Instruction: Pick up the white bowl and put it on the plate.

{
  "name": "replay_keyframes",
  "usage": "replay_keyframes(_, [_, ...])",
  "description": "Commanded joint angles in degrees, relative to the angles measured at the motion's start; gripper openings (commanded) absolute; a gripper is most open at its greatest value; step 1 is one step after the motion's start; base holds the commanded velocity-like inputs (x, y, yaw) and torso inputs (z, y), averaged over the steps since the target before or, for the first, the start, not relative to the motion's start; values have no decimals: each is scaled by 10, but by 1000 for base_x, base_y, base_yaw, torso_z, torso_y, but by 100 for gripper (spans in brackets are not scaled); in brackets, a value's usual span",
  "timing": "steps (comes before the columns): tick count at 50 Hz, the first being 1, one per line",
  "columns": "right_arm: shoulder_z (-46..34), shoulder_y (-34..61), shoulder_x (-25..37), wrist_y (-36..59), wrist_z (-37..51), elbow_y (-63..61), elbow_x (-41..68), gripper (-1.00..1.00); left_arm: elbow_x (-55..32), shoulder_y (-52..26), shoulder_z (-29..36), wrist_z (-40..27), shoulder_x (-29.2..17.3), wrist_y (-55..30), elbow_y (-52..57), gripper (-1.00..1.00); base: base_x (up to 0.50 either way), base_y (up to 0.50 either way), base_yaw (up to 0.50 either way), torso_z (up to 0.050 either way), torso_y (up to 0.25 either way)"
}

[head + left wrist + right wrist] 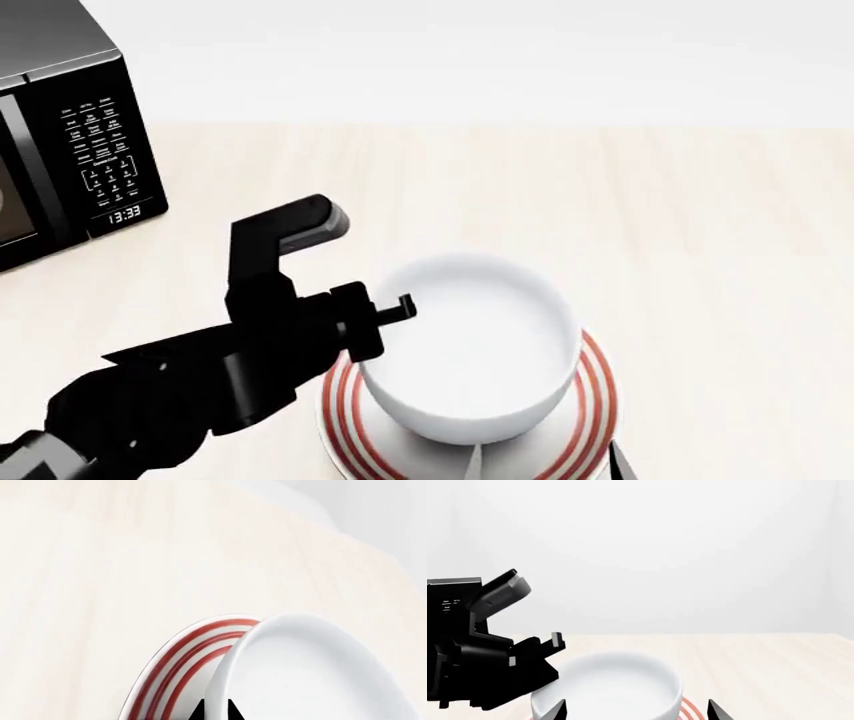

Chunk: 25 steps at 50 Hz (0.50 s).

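Note:
The white bowl (467, 350) sits over the red-ringed plate (597, 398) near the table's front edge and covers most of it. I cannot tell whether the two touch. My left gripper (390, 314) is shut on the bowl's left rim. In the left wrist view its two black fingertips straddle the bowl (313, 675) wall, left gripper (215, 711), with the plate (175, 667) behind. My right gripper (637, 712) stands open, its tips in front of the bowl (614, 685) without holding it. The plate (690, 711) peeks out beside it.
A black microwave (67, 150) stands at the table's back left. The pale wooden table (694, 230) stretches right and behind the plate. In the right wrist view, the left arm (487, 675) fills the side next to the bowl.

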Motion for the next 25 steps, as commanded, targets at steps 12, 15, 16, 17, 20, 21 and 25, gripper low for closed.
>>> replay_keyframes(12, [-2,3,2,-2,3,1,3,100,-90,-21,90,6,1,20,-5,100,0,0,0,0,0])
replay_keyframes(15, [-3,3,2,-2,3,1,3,100,-98,-22,101,11,1,22,-7,100,0,0,0,0,0])
replay_keyframes(16, [-3,3,2,-2,4,2,3,100,-101,-22,103,12,1,22,-8,100,0,0,0,0,0])
replay_keyframes(17, [-3,3,2,-2,4,2,3,100,-103,-23,106,13,1,23,-9,100,0,0,0,0,0])
replay_keyframes(20, [-3,3,3,-2,4,2,4,100,-102,-22,106,4,-9,35,5,100,0,0,0,0,0])
replay_keyframes(21, [-4,3,3,-3,4,2,4,100,-99,-19,103,-10,-24,49,34,100,0,0,0,0,0])
replay_keyframes(25, [-5,4,3,-1,6,1,2,100,-83,-11,99,-68,-76,92,150,100,0,0,0,0,2])
